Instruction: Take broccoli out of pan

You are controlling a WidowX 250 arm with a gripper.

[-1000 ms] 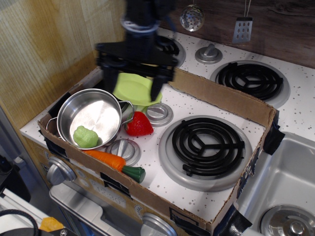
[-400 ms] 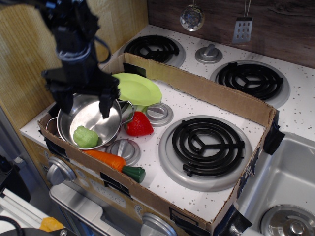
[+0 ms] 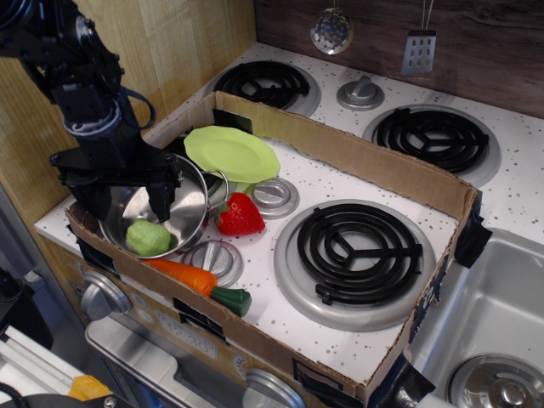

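Observation:
The broccoli point(image 3: 149, 237), a small light-green lumpy toy, lies at the front of the pan point(image 3: 189, 201), a shiny steel pot at the left end of the cardboard-walled stove top. My black gripper point(image 3: 121, 204) hangs open over the pan, just above and behind the broccoli. One finger point(image 3: 160, 202) is inside the pan; the other stands at the pan's left rim. The fingers hold nothing.
A lime-green plate point(image 3: 232, 153) sits behind the pan. A red strawberry point(image 3: 240, 215) lies right of it, a carrot point(image 3: 191, 278) in front. A cardboard wall point(image 3: 357, 161) rings the area. A black burner point(image 3: 358, 251) is to the right, a sink point(image 3: 493, 340) beyond.
My gripper has swung from above the green plate leftward and down, and now hangs low over the pan near the broccoli. The broccoli and other objects have not moved.

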